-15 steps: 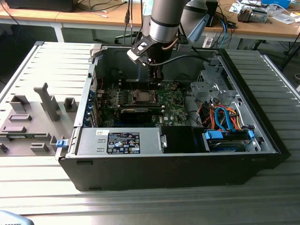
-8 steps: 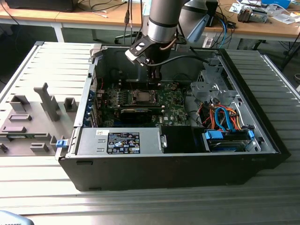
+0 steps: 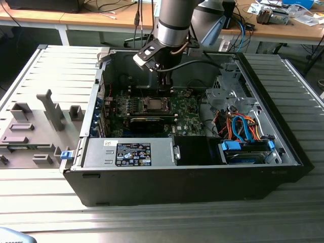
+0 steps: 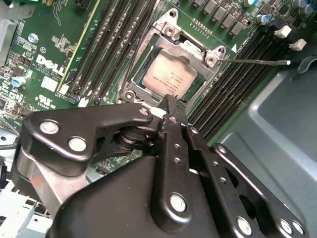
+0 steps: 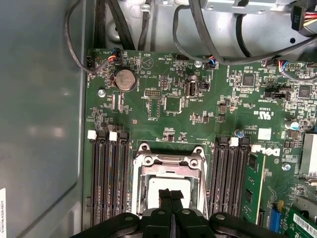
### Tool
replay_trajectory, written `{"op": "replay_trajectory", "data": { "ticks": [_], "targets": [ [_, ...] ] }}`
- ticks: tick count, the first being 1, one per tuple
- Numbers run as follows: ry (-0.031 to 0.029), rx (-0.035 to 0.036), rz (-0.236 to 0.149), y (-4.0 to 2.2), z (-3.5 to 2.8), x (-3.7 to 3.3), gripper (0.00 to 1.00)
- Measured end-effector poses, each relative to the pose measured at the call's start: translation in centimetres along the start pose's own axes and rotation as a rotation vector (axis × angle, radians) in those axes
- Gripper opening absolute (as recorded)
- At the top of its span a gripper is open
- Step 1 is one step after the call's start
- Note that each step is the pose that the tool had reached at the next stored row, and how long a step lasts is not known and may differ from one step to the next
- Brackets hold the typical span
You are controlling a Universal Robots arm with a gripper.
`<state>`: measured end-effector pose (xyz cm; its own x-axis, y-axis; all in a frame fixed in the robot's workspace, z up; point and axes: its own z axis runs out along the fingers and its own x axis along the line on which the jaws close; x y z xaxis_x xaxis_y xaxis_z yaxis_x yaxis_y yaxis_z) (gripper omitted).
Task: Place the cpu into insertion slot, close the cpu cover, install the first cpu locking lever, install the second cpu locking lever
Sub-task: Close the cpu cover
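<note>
You've got a black PC case (image 3: 177, 190) lying open on the slatted metal counter (image 3: 152, 223). Inside, along the near wall: silver PSU (image 3: 129, 152) w/ a printed label. Toward the exterior view's right, orange + blue cables (image 3: 243, 129) loop above a blue drive caddy (image 3: 245, 151). On the exterior view's left, just beside the case, a grey fixture (image 3: 35, 126) w/ upright posts. Wooden desks (image 3: 101, 17) run behind.

The first wrist view gives you the green mobo (image 5: 168, 104) and a coin cell (image 5: 125, 79) nr one corner. Black memory slots (image 5: 109, 173) sit in two banks, w/ one green memory stick (image 5: 254, 186) just beside a bank. Black cables (image 5: 208, 49) cross the bare metal past the board.
</note>
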<state>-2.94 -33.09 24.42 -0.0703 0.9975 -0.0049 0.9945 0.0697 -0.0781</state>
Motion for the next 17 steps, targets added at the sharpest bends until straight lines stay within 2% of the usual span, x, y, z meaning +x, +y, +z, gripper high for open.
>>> {"op": "replay_trajectory", "data": {
  "ticks": [17],
  "targets": [
    [0.0000, 0.0000, 0.000, -1.02, 0.41, 0.08, 0.11]
  ]
}}
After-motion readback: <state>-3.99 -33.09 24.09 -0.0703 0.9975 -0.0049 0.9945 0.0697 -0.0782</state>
